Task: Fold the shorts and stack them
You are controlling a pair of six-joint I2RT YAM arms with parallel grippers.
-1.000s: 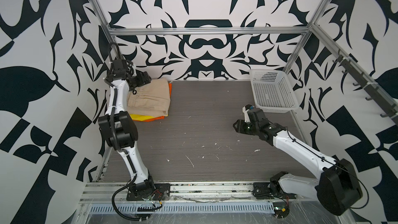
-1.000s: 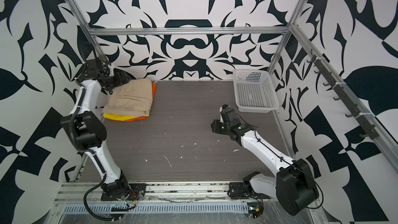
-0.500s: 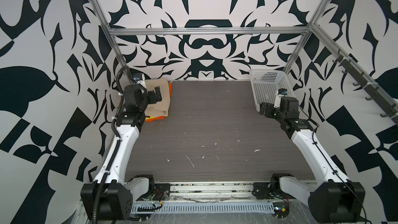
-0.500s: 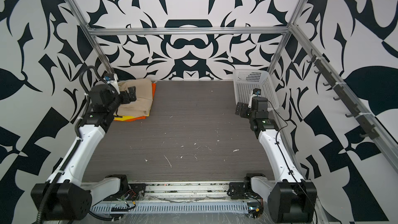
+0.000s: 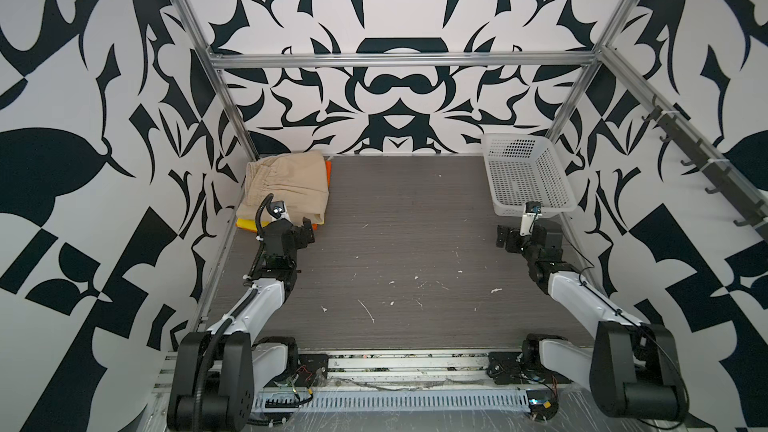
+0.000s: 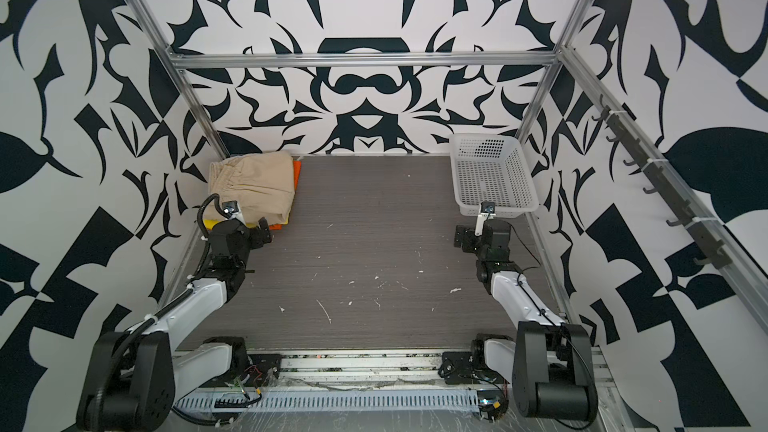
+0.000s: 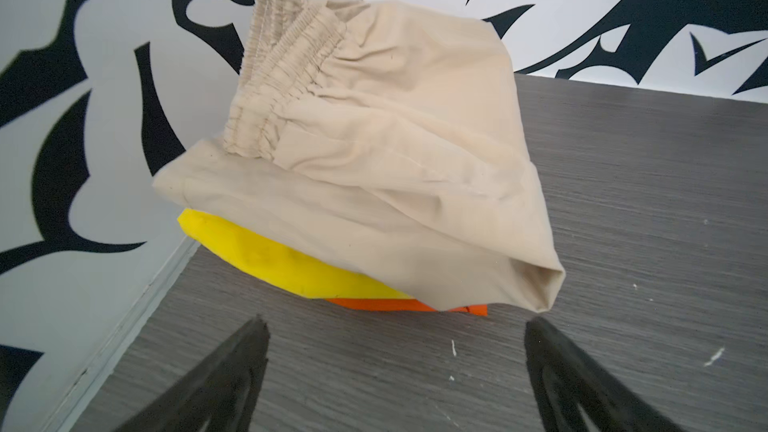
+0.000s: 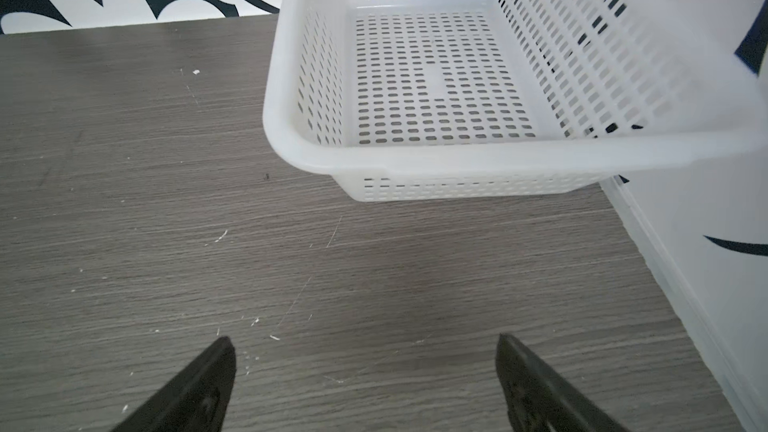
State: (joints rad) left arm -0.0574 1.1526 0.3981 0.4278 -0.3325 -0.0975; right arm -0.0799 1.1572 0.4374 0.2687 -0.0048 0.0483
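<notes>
I'm seeing the shorts (image 5: 291,180) lying stacked in the bench's (image 5: 415,234) far-left corner, the basket (image 5: 515,146) sitting in its far-right corner.

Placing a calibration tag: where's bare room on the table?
Bare: the table middle, from the shorts across to the basket and forward between both arms. Basket floor too. Crowded: far-left corner, left claw open just short of the shorts; right claw open just short of the basket.
</notes>
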